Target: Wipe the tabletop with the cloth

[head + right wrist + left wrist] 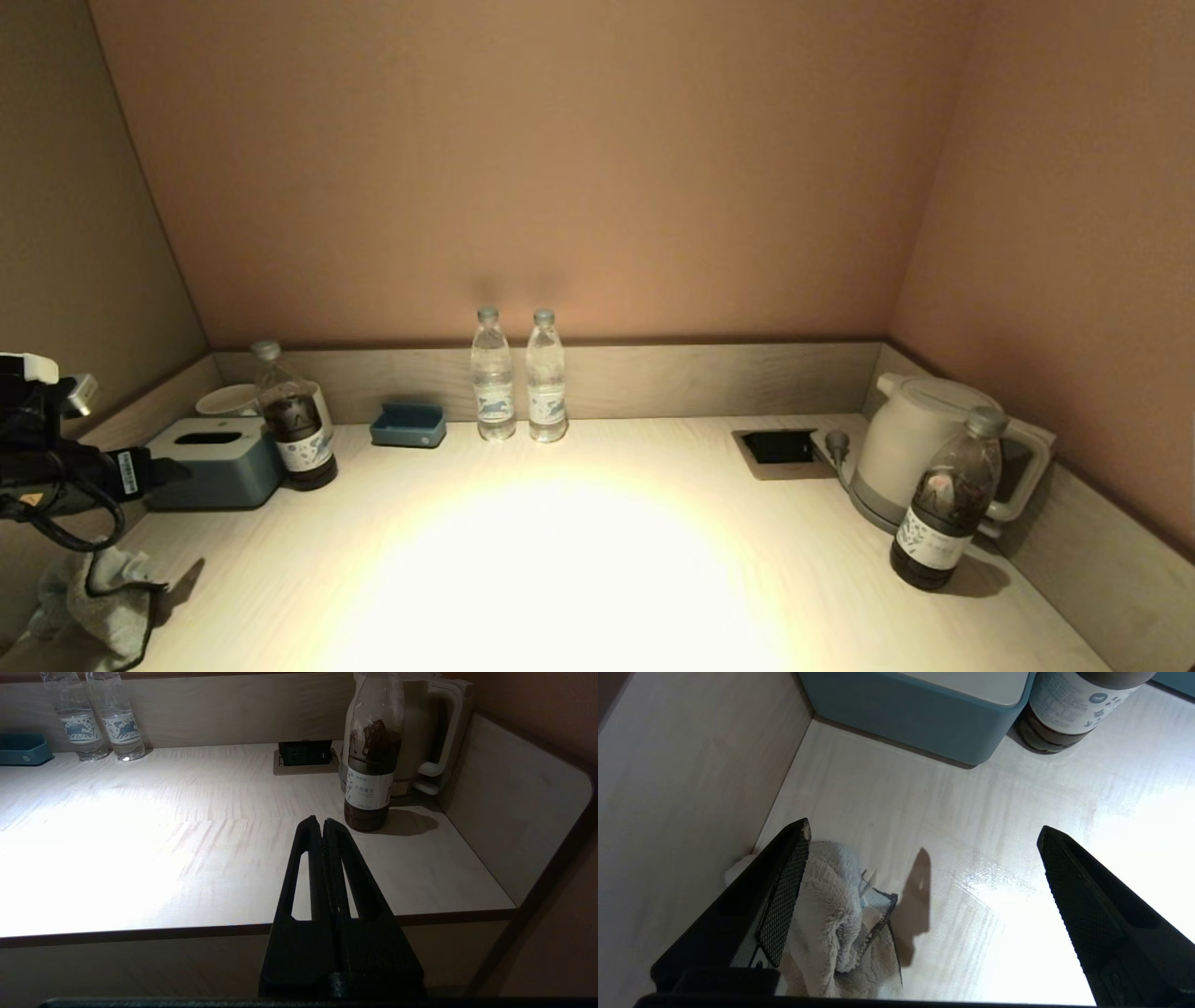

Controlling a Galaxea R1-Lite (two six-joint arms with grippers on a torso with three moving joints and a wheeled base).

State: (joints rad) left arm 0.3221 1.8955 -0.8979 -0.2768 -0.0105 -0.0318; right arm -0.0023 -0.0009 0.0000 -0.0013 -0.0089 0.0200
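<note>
A crumpled grey cloth (pixel 98 607) with a dark hem lies on the pale wooden tabletop (pixel 579 569) at its front left corner, against the left side wall. In the left wrist view the cloth (pixel 831 924) sits beside one finger (pixel 784 891). My left gripper (pixel 923 830) hangs above the table by the cloth, open wide and empty. The left arm (pixel 56 457) shows at the left edge of the head view. My right gripper (pixel 323 822) is shut and empty, parked before the table's front edge at the right; it does not show in the head view.
A teal tissue box (pixel 215 462), a dark drink bottle (pixel 294 429) and a white cup (pixel 229 399) stand at the back left. A teal tray (pixel 408 425) and two water bottles (pixel 518 378) line the back wall. A socket recess (pixel 780 446), kettle (pixel 920 448) and another dark bottle (pixel 948 504) stand right.
</note>
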